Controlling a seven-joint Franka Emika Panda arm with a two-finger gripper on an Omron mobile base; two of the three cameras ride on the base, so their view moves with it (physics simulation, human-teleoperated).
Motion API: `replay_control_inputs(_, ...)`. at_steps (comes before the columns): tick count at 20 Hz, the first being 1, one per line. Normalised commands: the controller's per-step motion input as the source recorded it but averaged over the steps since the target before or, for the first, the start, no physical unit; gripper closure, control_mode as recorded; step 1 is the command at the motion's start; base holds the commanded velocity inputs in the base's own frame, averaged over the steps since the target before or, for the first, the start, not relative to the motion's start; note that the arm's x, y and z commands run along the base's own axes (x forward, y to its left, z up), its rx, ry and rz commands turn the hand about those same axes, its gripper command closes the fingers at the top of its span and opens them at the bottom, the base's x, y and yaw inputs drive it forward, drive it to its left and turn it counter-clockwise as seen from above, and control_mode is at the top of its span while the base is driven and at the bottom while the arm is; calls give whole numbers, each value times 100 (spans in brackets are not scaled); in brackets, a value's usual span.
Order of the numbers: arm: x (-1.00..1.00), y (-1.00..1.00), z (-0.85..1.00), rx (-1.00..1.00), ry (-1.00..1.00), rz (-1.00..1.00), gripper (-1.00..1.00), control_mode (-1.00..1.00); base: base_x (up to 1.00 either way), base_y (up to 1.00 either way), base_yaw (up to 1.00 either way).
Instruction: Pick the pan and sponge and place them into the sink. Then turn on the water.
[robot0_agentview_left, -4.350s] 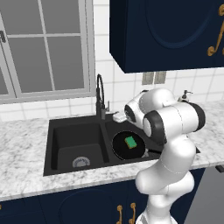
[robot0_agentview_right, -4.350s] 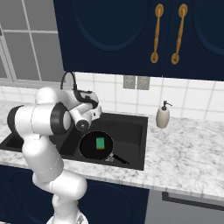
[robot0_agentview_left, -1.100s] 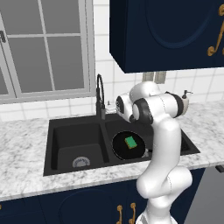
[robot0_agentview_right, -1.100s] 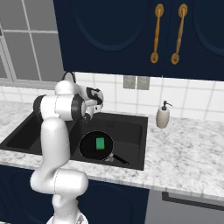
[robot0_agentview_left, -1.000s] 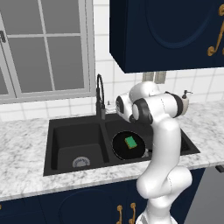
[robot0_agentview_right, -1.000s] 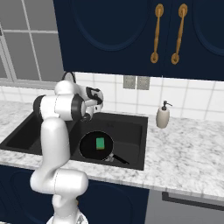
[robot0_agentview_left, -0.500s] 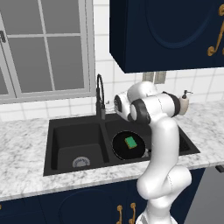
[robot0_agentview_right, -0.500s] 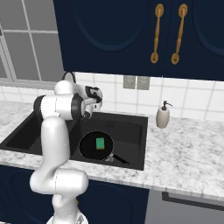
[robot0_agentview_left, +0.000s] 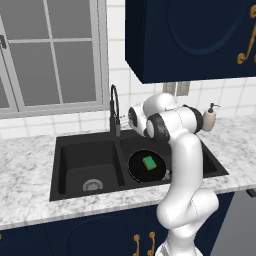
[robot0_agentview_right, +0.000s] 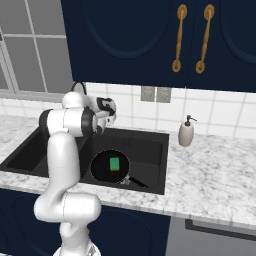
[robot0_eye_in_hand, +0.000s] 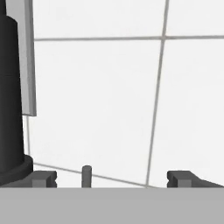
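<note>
With its jaws wide apart beside the faucet (robot0_eye_in_hand: 11, 96), the gripper (robot0_eye_in_hand: 113, 177) could miss the thin lever (robot0_eye_in_hand: 86, 176) and only hit the tiled wall (robot0_eye_in_hand: 100, 100).

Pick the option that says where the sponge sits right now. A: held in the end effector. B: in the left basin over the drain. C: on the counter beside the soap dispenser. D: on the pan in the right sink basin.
D: the green sponge lies on the black pan, which rests in the right basin of the sink.
</note>
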Motion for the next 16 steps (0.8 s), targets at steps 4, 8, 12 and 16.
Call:
replay_control_inputs(4,7,5,0,0,0,-1,-100,-100,0,0,0)
replay_control_inputs(8,2,0,0,0,0,-2,-100,-100,0,0,0)
replay_control_inputs(12,0,0,0,0,0,-3,-100,-100,0,0,0)
replay_control_inputs(16,0,0,0,0,0,-3,-100,-100,0,0,0)
